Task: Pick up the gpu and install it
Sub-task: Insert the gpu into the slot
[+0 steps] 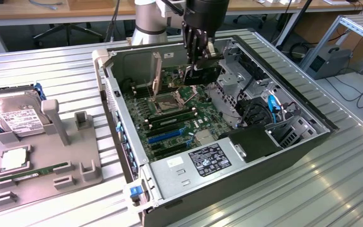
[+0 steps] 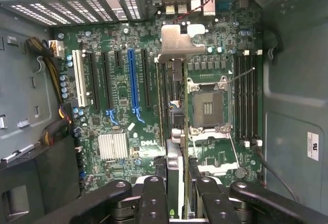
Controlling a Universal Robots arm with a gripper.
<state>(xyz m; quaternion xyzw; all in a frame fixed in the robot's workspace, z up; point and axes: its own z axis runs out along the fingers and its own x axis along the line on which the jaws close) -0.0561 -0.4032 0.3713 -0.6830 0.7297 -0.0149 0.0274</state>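
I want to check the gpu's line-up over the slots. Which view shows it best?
The wrist view: it looks along the gpu, edge-on in the gripper, bracket toward the rear, above the motherboard slots. The exterior view shows the gpu as a dark card under the gripper.

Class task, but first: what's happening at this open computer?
A robot arm's pincer is shut on the gpu, holding the card edge-on above the motherboard inside the open computer case. The card is not seated in a slot yet. A hard drive and a RAM stick sit on the grey holder beside the case.
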